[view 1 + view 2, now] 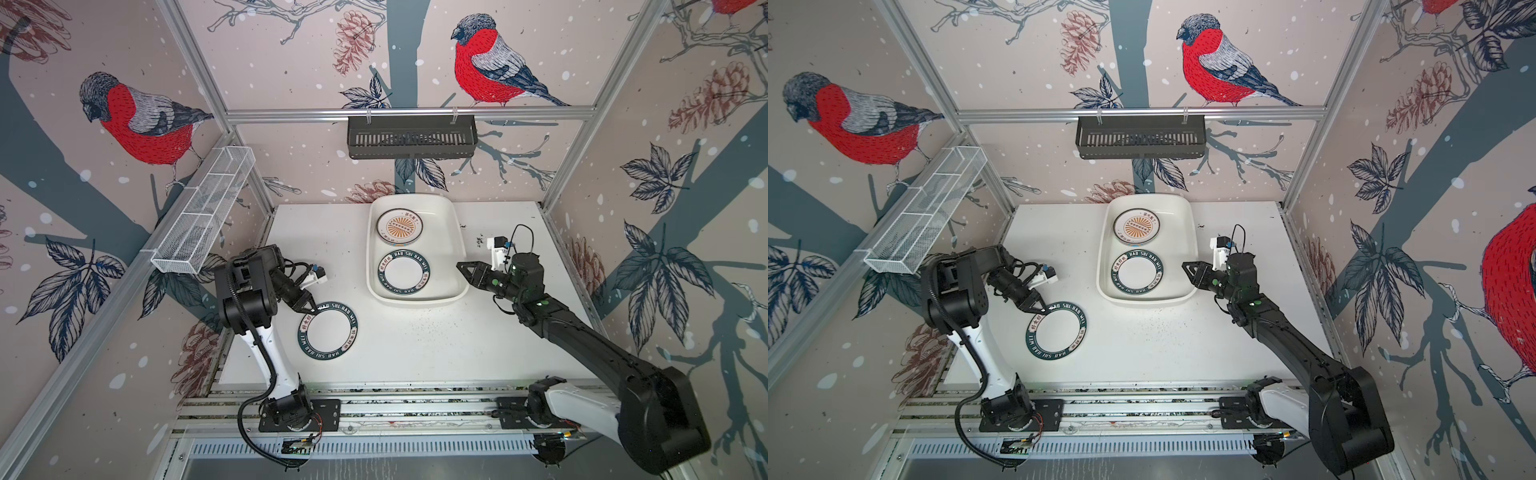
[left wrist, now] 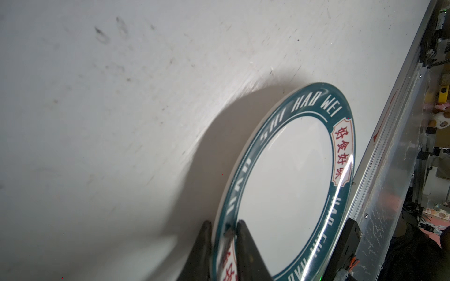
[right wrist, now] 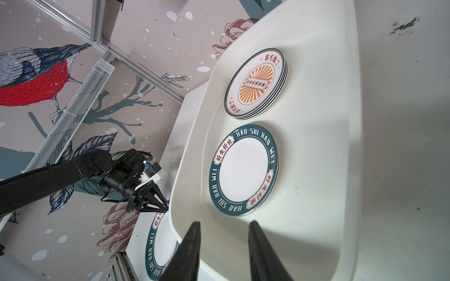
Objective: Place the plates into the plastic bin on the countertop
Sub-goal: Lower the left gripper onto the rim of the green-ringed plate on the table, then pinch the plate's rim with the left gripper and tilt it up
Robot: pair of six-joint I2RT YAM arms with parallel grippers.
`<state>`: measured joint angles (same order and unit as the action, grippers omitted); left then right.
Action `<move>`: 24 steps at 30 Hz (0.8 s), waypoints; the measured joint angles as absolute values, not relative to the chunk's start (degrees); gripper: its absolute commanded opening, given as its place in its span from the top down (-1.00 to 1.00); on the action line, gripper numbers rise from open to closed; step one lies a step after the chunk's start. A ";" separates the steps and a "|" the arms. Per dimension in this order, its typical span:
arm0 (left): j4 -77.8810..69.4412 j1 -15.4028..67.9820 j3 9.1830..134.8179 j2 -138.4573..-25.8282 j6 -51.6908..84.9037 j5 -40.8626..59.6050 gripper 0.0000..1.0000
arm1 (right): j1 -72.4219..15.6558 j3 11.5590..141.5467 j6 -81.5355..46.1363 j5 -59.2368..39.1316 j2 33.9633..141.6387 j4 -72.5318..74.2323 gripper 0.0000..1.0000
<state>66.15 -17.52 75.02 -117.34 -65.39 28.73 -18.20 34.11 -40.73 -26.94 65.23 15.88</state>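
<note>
**One lettered plate left out on the surface, its rim between the left jaws**

The plastic bin (image 1: pixel 456 232) (image 1: pixel 1188 232) (image 3: pixel 316 146) sits at the far middle of the surface (image 1: pixel 415 345), its far end close to the back wall. It is a smooth cream tub with rounded corners and a flared rim. Inside, along its left side, a stack of sunburst plates (image 1: pixel 400 226) (image 3: pixel 255 84) lies at the far end. A teal-rimmed lettered plate (image 1: pixel 404 272) (image 3: pixel 243 172) lies flat at the near end. The right half of the bin's floor shows bare.

The loose lettered plate (image 1: pixel 328 332) (image 1: pixel 1057 330) (image 2: pixel 287 189) is at the near left, apart from the bin with a strip of speckled white surface between them. It is glossy, with a white centre and a dark band. The left jaws are closing on its far-left rim, one finger on each face; in the left wrist view a broad shadow spreads beside it.

The right jaws stand apart with nothing between them, hanging over the bin's near-right rim.

Aluminium framing edges the surface. A white wire-mesh basket (image 1: pixel 203 208) juts from the left wall above the left arm (image 1: pixel 249 307). A black slotted shelf (image 1: pixel 411 137) hangs on the back wall, above the bin.
</note>
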 measured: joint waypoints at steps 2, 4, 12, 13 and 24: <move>66.13 -17.52 75.02 -117.34 -65.39 28.75 0.68 | -18.20 34.09 -40.73 -26.94 65.23 16.10 0.30; 66.41 -17.52 75.26 -117.34 -65.39 28.93 0.73 | -18.13 34.09 -40.75 -26.94 65.23 16.38 0.30; 72.05 -17.52 78.15 -117.27 -65.30 32.16 0.95 | -18.02 34.09 -40.77 -26.94 65.23 16.75 0.30; 72.25 -17.52 78.63 -117.23 -65.30 32.36 0.98 | -18.00 34.11 -40.80 -26.94 65.23 16.75 0.30; 74.39 -17.52 85.56 -116.11 -64.95 33.58 1.00 | -17.93 34.57 -40.91 -26.98 65.54 16.78 0.30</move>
<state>74.39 -17.52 85.56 -116.11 -64.95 33.58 -17.93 34.57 -40.91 -26.98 65.54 16.78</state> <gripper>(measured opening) 0.076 0.351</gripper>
